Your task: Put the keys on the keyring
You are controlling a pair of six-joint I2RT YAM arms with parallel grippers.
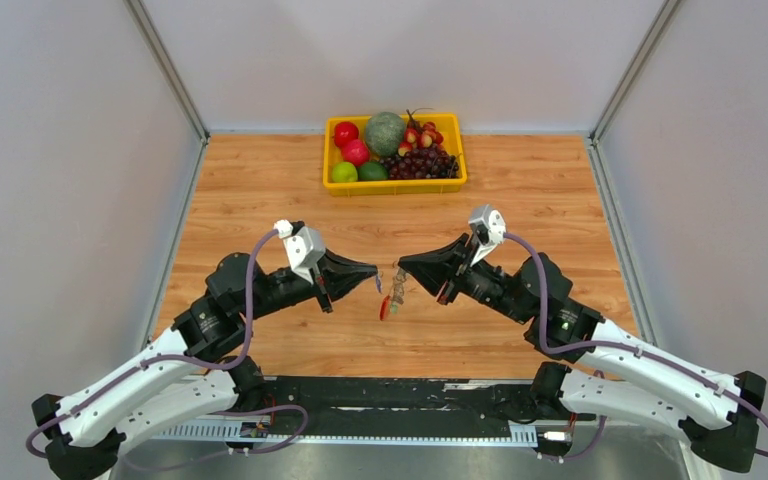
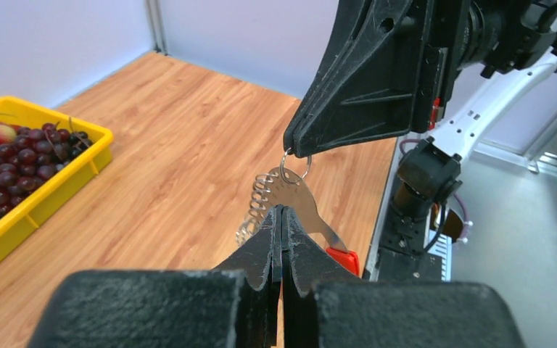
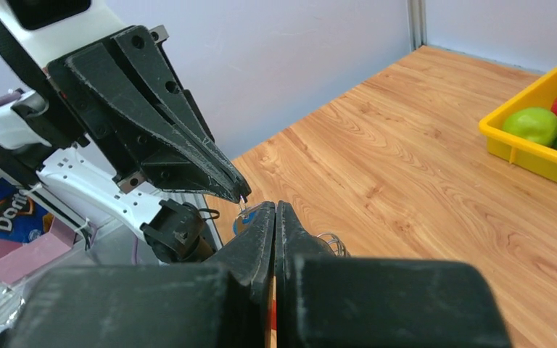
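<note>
The keyring (image 2: 295,171) hangs from the tip of the right pincer (image 2: 299,150), whose fingers are pressed together on the thin silver ring. Its grey feathery charm (image 2: 256,204) droops just below, beside the tip of the left pincer (image 2: 281,212). The left pincer, nearly tip to tip with the right above the bench (image 1: 260,190), is pinched shut on the small blue-headed key. The silver blade of the red-headed key reaches up to the ring, and the red head hangs below the right pincer's fingers. The blue key head (image 3: 246,216) shows just under the left pincer's tip. Well beyond both pincers stands a yellow tray (image 1: 394,186) of fruit. Off the bench, behind the left arm, a blue bag (image 3: 0,214) reads "Dorit", the rest hidden.
</note>
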